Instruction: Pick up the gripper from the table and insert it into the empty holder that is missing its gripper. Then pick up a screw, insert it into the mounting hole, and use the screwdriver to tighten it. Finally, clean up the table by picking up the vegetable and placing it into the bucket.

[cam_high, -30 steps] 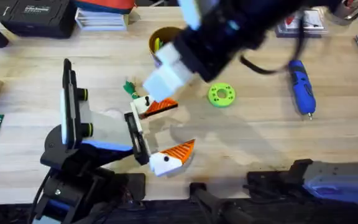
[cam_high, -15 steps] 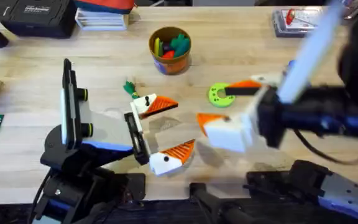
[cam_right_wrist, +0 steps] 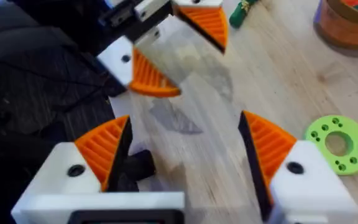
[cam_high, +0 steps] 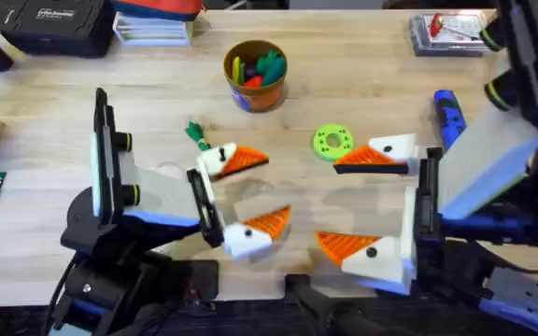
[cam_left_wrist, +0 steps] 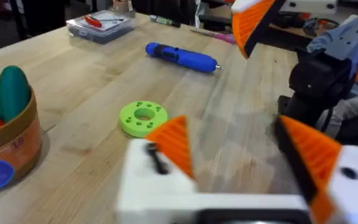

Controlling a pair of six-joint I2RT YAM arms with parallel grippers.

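Nearby, vegetable (cam_high: 195,133) lies beside left claw (cam_high: 246,199).

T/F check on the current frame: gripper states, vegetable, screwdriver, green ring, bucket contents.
1. Both grippers are open and hold nothing. True: left gripper and right gripper have their fingers spread.
2. The vegetable is in the bucket. False: it lies on the table beside the left gripper.
3. The screwdriver lies on the table, ungripped. True.
4. The green ring is held by the right gripper. False: it lies flat on the table.
5. The bucket is empty. False: coloured toys sit inside.
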